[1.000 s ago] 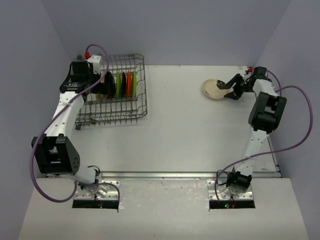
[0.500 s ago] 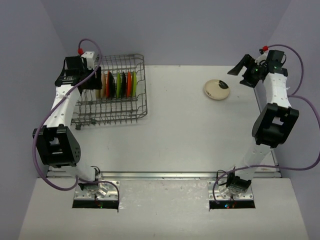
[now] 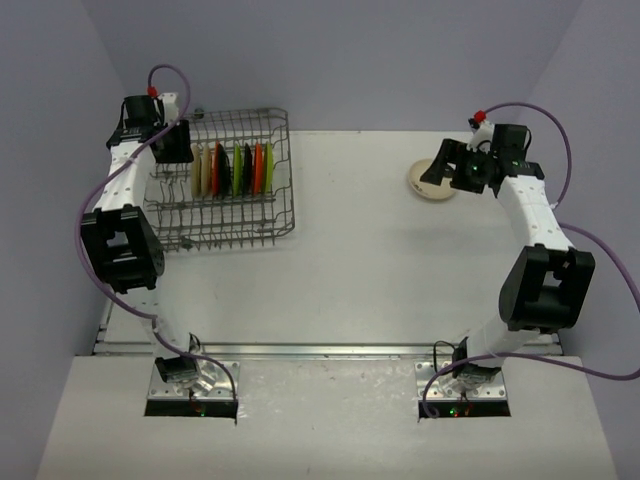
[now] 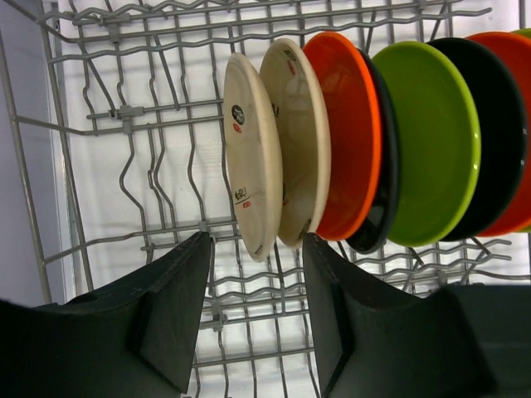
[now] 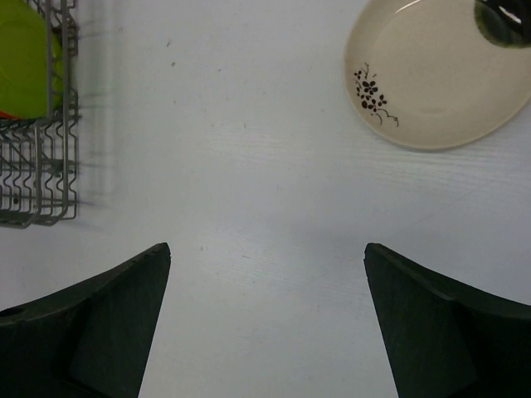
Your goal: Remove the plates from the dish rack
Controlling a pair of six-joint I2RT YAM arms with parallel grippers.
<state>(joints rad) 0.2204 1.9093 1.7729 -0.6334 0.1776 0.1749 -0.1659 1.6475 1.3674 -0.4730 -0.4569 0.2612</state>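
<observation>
At the cream-plate end of the dish rack (image 3: 287, 175), the left gripper (image 4: 255, 245) stands half open and empty, its jaws still short of the rims of two cream plates (image 4: 249, 157) that stand close together. I judge the risk is that it pinches both, or knocks them askew. Well apart from the rack, the right gripper (image 5: 267, 247) hangs wide open, empty, near a cream plate (image 5: 431, 75) lying on the tabletop (image 5: 232, 149).
</observation>
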